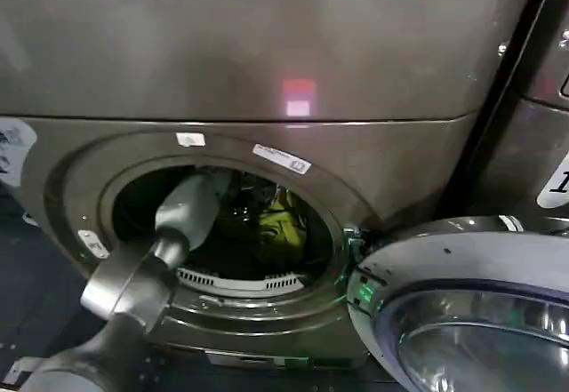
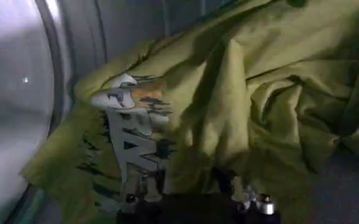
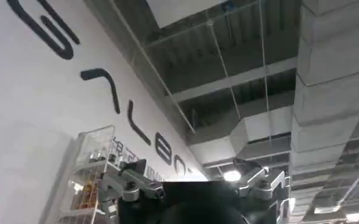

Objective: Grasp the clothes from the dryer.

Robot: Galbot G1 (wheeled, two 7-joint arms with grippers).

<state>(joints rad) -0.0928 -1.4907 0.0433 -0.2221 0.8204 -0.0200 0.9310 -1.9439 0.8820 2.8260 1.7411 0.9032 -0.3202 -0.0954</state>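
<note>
The dryer (image 1: 267, 54) stands in front of me with its round mouth open. Inside the drum lie the clothes (image 1: 281, 223), a crumpled yellow-green bundle with a dark and white print. My left arm (image 1: 182, 219) reaches in through the mouth. Up close, the clothes (image 2: 246, 91) spread across the left wrist view. My left gripper (image 2: 191, 179) is pushed into them, open, with a fold of fabric between its two dark fingers. My right gripper (image 3: 194, 198) is away from the machine, pointing up at a ceiling.
The dryer's round door (image 1: 471, 312) hangs open at the lower right, close to the mouth. A second similar machine (image 1: 547, 99) stands to the right. The silver drum wall (image 2: 130, 24) curves behind the clothes.
</note>
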